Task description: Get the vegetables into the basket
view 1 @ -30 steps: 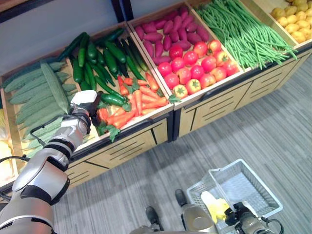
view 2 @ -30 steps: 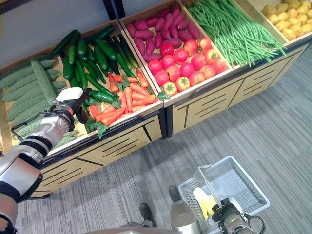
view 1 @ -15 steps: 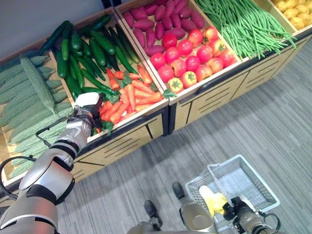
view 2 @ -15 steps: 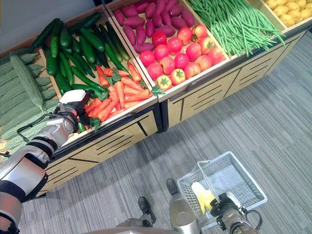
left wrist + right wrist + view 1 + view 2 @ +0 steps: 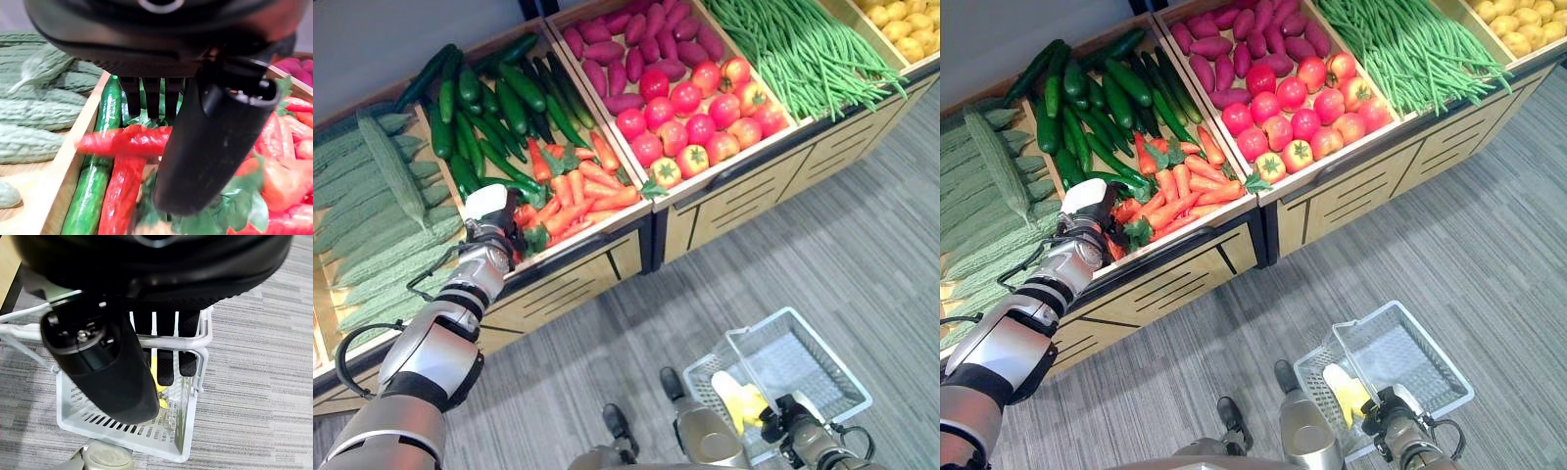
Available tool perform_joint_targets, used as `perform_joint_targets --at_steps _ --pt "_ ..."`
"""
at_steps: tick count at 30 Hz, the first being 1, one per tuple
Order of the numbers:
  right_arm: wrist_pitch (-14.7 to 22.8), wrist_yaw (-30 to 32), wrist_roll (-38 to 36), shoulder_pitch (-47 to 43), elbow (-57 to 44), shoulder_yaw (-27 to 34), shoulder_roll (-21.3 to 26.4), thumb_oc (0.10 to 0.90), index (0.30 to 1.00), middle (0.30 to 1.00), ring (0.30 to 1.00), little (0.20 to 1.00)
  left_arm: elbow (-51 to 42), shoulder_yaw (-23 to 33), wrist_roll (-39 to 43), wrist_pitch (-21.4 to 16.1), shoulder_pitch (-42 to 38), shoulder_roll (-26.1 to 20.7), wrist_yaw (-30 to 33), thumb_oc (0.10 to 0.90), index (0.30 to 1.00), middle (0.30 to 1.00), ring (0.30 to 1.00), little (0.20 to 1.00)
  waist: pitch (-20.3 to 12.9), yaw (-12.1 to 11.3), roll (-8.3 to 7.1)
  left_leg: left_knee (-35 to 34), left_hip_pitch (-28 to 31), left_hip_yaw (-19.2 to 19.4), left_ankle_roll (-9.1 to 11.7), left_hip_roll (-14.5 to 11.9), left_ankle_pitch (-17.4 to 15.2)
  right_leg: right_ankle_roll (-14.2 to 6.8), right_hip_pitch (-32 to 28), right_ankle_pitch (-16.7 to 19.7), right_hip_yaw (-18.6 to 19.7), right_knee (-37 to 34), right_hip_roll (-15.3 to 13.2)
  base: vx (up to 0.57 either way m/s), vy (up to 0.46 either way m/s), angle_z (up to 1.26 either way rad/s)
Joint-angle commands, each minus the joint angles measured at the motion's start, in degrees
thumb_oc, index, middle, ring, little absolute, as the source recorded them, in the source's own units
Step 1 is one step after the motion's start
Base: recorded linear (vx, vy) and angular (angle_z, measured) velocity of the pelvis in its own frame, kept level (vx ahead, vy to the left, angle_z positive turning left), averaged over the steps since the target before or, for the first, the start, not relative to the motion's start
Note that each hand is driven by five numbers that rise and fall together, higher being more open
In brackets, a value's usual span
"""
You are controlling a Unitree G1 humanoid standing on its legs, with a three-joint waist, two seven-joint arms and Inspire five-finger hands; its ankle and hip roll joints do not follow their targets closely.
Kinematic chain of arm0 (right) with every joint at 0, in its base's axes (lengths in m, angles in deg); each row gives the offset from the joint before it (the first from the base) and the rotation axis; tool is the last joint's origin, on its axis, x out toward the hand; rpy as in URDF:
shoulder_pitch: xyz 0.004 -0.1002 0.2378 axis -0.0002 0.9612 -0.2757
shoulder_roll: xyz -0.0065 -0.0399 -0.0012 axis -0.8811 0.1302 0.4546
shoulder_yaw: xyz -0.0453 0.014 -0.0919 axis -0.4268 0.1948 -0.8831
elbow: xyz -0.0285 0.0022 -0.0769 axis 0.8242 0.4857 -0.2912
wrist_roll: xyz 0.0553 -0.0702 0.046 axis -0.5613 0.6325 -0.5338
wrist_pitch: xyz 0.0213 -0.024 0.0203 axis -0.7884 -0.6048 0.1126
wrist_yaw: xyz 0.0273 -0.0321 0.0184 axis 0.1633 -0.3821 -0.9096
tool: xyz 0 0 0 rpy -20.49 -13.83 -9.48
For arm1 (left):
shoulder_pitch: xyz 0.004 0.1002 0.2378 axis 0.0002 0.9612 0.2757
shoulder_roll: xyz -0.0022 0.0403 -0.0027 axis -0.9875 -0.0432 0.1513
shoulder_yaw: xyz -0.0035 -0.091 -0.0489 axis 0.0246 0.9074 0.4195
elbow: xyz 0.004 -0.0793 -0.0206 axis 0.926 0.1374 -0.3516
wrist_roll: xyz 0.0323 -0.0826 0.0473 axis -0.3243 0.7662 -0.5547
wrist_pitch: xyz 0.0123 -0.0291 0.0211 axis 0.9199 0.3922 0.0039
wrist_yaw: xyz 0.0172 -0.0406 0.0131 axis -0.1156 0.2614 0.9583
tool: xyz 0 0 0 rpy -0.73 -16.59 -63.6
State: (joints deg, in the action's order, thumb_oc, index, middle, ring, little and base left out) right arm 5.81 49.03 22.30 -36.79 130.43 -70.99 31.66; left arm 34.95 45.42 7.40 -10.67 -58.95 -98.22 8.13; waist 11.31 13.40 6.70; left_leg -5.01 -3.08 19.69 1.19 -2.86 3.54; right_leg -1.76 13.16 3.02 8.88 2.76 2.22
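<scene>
orange carrots [image 5: 576, 196] are lying heaped in the wooden bin [image 5: 641, 217] just at 3 o'clock of the left hand [image 5: 494, 233], whose fingers [image 5: 151, 95] are curling round one carrot [image 5: 128, 141] at the bin's near corner. white plastic basket [image 5: 1420, 364] is hanging at 5 o'clock over the grey floor [image 5: 822, 245], its handle [image 5: 166, 339] gripped in the curled right hand [image 5: 1383, 419], with a yellow vegetable [image 5: 1342, 390] lying inside.
</scene>
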Motion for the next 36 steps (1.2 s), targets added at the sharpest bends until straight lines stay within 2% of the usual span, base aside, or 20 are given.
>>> perform_joint_targets --at_steps 1,17,24,25,26,31,36 --pt "-0.23 0.05 1.37 1.48 2.44 -2.95 -0.59 0.4 0.3 0.3 0.3 0.3 3.71 1.15 0.66 -0.44 -1.98 -0.04 -0.86 0.4 0.3 0.3 0.3 0.3 -2.81 1.08 -3.42 0.01 0.0 -1.13 4.15 -1.54 1.07 -6.93 -4.4 5.67 -0.95 -6.77 -5.15 0.0 0.0 0.0" --pt "0.03 -0.19 1.94 1.6 2.33 -3.47 -0.97 0.4 0.3 0.3 0.3 0.3 -0.03 1.02 -0.54 -0.86 -0.7 -0.94 -0.38 0.4 0.3 0.3 0.3 0.3 -2.6 0.3 -3.84 0.01 -0.4 -1.21 4.01 -1.37 1.04 -6.86 -4.27 5.84 -1.14 -6.92 -5.18 0.0 0.001 -0.01" --pt "0.18 0.23 1.84 2.02 2.34 -3.42 -0.7 0.4 0.3 0.3 0.3 0.3 -3.69 0.96 0.2 -1.12 -3.88 -5.63 2.78 0.4 0.3 0.3 0.3 0.3 -2.8 -0.42 -4.15 0.01 -0.48 -1.78 4.02 -1.31 1.1 -6.89 -4.49 5.83 -1.72 -7.03 -5.36 0.0 0.0 0.0" --pt "0.65 0.56 1.63 2.42 2.1 -3.41 -0.41 0.4 0.3 0.3 0.3 0.3 -5.93 -1.13 -3.01 -0.85 -6.72 -10.1 5.0 0.4 0.3 0.3 0.3 0.3 -3.03 -0.72 -4.21 0.01 -0.39 -2.06 4.05 -1.28 1.13 -6.96 -4.66 5.84 -2.09 -7.02 -5.43 0.0 0.0 0.0" --pt "0.97 0.74 1.61 2.55 2.09 -3.4 -0.39 0.4 0.3 0.3 0.3 0.3 -7.32 -1.64 -3.87 -0.91 -7.09 -11.53 5.77 0.4 0.3 0.3 0.3 0.3 -3.05 -0.98 -4.34 0.01 -0.42 -2.26 4.06 -1.28 1.16 -6.97 -4.84 5.81 -2.26 -7.02 -5.45 0.0 -0.006 0.07" --pt "1.23 0.86 2.01 2.92 2.04 -3.41 -0.36 0.4 0.3 0.3 0.3 0.3 -9.93 -1.81 -4.72 -1.18 -7.06 -13.76 7.01 0.4 0.3 0.3 0.3 0.3 -3.21 -1.19 -4.55 0.01 -0.42 -2.59 4.03 -1.19 1.14 -7.03 -4.99 5.82 -2.6 -7.03 -5.56 0.0 0.006 0.05" --pt "1.18 0.88 2.48 3.5 2.14 -2.85 -0.43 0.4 0.3 0.3 0.3 0.3 -16.78 -0.03 -5.61 -1.39 -4.72 -15.8 8.08 0.4 0.3 0.3 0.3 0.3 -3.41 -1.73 -4.96 0.01 -0.35 -2.96 4.01 -1.17 1.02 -7.08 -5.23 5.71 -3.02 -7.09 -5.72 0.0 0.011 0.08"
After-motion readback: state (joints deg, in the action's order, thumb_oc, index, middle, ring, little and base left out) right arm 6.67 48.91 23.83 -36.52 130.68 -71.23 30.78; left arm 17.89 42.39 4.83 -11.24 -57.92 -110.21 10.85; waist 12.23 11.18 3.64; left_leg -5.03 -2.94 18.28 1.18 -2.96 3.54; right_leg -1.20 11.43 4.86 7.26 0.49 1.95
